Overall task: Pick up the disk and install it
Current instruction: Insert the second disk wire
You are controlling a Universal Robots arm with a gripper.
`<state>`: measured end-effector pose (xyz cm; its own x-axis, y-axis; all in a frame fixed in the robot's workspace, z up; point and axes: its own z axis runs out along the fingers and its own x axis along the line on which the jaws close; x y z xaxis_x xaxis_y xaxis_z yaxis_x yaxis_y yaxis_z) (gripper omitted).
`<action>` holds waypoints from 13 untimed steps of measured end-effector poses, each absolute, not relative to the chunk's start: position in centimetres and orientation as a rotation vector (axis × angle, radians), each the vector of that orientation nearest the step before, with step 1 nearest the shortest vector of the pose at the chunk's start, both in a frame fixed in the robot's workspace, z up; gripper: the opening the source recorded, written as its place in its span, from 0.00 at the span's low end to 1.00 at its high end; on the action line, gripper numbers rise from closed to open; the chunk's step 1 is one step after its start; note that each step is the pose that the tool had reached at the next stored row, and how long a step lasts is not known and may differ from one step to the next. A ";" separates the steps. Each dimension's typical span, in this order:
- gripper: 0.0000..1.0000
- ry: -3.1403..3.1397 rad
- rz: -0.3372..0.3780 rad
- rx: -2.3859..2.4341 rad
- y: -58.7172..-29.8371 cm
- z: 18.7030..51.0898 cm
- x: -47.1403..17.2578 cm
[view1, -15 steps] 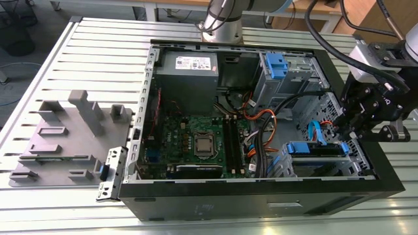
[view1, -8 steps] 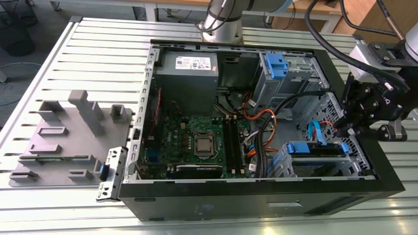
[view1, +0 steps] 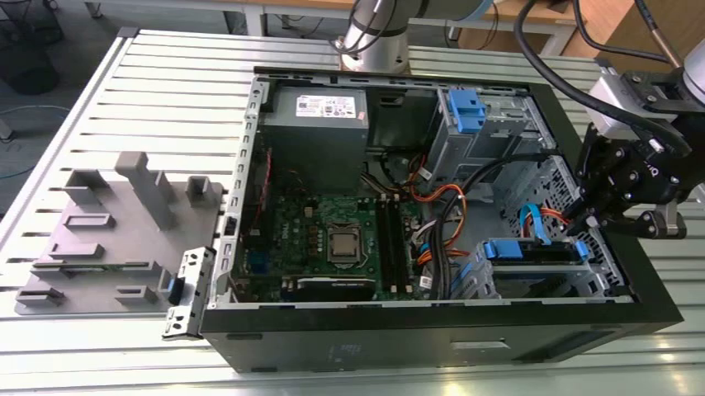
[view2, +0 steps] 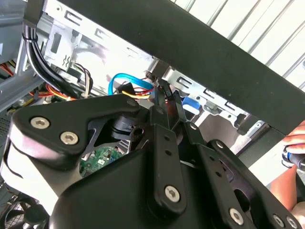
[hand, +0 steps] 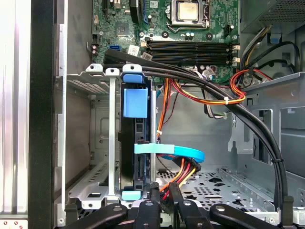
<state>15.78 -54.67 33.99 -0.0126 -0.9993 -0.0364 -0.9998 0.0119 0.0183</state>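
The disk (view1: 537,256) sits inside the lower drive bay of the open computer case (view1: 441,342), at the exterior view's right. In the first wrist view the disk (hand: 137,138) stands on edge between the bay's metal walls, with its blue handle (hand: 135,102) facing out. My gripper (view1: 596,221) hangs over the case's right wall beside that bay. In both wrist views its fingers (view2: 167,109) come together at the end of the orange, yellow and red wires (hand: 183,171). My gripper (hand: 163,192) seems shut on the dark plug of those wires, just beside the disk.
A flat blue cable (hand: 176,151) crosses in front of the disk. A thick black cable bundle (hand: 228,102) spans the case. The power supply (view1: 317,115), the motherboard (view1: 330,239) and an upper cage with a blue latch (view1: 468,111) are inside. A grey fixture (view1: 111,231) lies outside. A hand (view2: 293,143) is near the case.
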 end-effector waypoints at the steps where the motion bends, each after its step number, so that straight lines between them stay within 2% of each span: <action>1: 0.22 2.226 0.060 -2.198 -54.7 34.0 15.8; 6: 0.23 2.226 0.059 -2.199 -54.7 34.0 15.8; 7: 0.29 2.227 0.058 -2.200 -54.7 34.0 15.8; 8: 0.29 2.227 0.058 -2.200 -54.7 34.0 15.8; 9: 0.35 2.227 0.058 -2.200 -54.7 34.0 15.8; 13: 0.35 2.228 0.057 -2.201 -54.7 34.0 15.8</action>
<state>15.78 -54.67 33.99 -0.0126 -0.9994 -0.0322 -0.9997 0.0119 0.0191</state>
